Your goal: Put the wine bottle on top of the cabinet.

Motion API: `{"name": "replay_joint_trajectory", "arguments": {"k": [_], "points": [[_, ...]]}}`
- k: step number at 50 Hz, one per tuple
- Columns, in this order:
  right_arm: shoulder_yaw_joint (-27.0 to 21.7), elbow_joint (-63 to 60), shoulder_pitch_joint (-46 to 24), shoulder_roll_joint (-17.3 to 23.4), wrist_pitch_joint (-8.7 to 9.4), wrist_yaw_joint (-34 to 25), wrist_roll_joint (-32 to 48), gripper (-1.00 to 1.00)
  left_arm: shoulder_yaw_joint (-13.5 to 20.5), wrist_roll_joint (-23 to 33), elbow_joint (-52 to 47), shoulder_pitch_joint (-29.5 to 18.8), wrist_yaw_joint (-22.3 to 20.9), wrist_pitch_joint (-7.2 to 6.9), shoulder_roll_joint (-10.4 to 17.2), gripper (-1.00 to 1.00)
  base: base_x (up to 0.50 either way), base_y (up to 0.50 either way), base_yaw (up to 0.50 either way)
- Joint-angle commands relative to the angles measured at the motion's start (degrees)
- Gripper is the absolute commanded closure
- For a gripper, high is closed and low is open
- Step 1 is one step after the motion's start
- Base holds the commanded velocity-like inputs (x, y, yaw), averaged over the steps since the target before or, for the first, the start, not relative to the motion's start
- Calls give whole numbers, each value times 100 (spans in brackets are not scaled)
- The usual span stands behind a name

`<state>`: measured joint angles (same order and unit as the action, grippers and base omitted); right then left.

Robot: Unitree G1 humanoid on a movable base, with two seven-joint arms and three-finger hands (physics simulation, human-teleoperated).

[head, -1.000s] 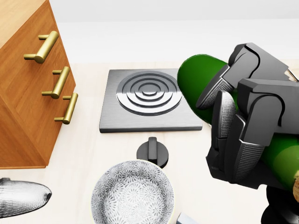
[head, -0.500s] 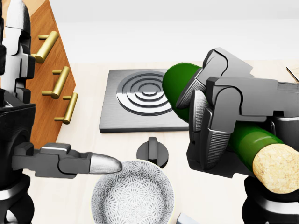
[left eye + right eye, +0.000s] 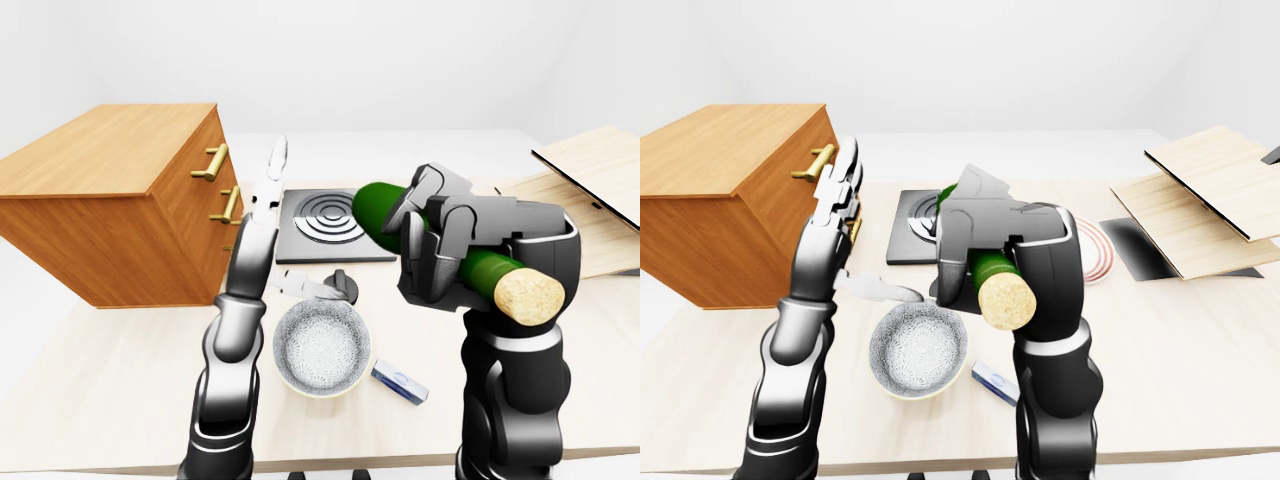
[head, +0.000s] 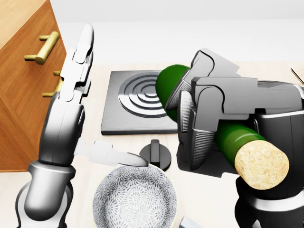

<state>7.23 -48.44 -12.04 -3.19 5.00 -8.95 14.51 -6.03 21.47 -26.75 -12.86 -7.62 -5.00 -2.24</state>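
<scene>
The green wine bottle (image 3: 372, 206) lies roughly level above the table, its cork (image 4: 261, 165) pointing toward the camera. My right hand (image 3: 430, 250) is shut round the bottle's body, with the fingers (image 4: 196, 138) wrapped over it. The wooden cabinet (image 3: 112, 152) with brass handles stands at the left of the left-eye view, and its flat top is bare. My left hand (image 3: 285, 235) is open between the cabinet and the bottle, fingers pointing up and thumb (image 4: 114, 157) stretched toward the bottle. It holds nothing.
On the table lie a grey hob plate (image 3: 318, 222) with a black knob (image 3: 343, 286), a patterned bowl (image 3: 322, 347) and a small blue-and-white packet (image 3: 400, 382). Light wooden boards (image 3: 590, 190) lie at the right, with a red-ringed plate (image 3: 1102, 250) partly behind my right arm.
My left arm has risen from the lower left, with the hand now upright and open beside the cabinet. My right hand has carried the bottle leftward, and more of the cork end shows.
</scene>
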Motion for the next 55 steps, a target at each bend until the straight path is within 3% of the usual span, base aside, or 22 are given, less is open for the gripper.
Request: {"name": "replay_joint_trajectory", "arguments": {"k": [1, 15, 30, 38, 55], "points": [[250, 318, -168, -21, 0, 779, -400, 100, -233, 255, 473, -122, 71, 0, -72, -100, 0, 0, 0], [326, 399, -191, -71, 0, 749, -320, 100, -309, 363, 220, -270, -41, 0, -160, -100, 0, 0, 0], [312, 509, -168, -83, 0, 734, -309, 100, -981, 708, -1180, 391, -370, 0, -292, -100, 0, 0, 0], [277, 487, -160, -72, 0, 726, -315, 100, -1103, 792, -1399, 464, -438, 0, -298, -100, 0, 0, 0], [430, 302, -214, -128, 0, 705, -173, 100, -663, 481, -38, 32, -69, 0, -322, -100, 0, 0, 0]]}}
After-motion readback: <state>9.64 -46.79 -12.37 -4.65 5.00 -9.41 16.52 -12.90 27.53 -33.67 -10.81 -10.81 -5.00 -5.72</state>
